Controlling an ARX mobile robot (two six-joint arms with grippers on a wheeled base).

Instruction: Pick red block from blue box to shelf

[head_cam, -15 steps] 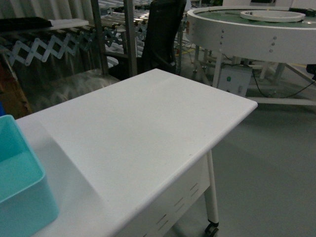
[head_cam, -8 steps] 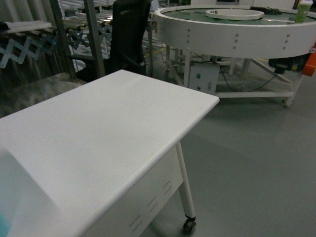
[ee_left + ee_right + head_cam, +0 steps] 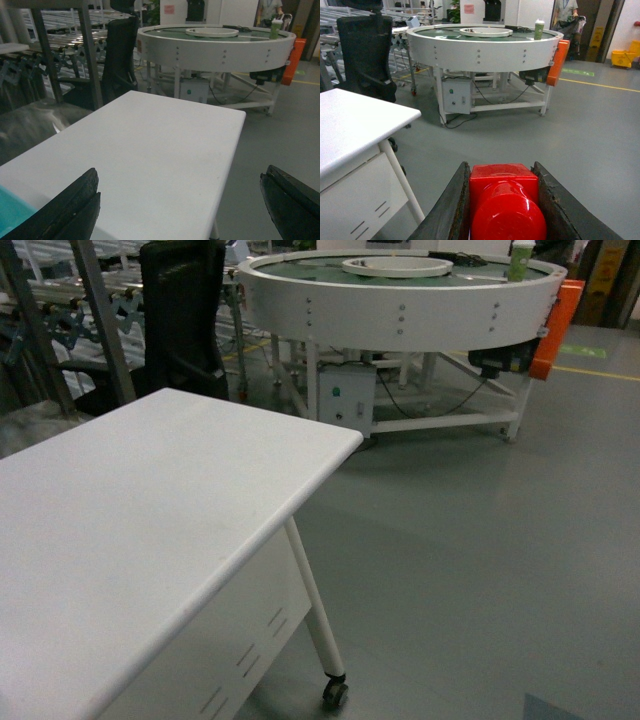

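A: How far along would you say it is?

B: The pickup looks done. The right hand (image 3: 502, 210) is clamped on the red block (image 3: 504, 202), a dark finger pressed to each side of it and its round stud facing the camera. Beyond that hand lies open floor, with the white surface (image 3: 355, 120) off to its left.

A: And the blue box?

B: Only a turquoise sliver (image 3: 12, 212) shows, just beside the left hand (image 3: 182, 200) at its lower left. That hand is spread wide and holds nothing.

A: What's left?

B: I judge the carry and the placing. Steel racking (image 3: 87, 55) stands far ahead of the left hand, past the surface; whether that is the shelf I cannot tell.
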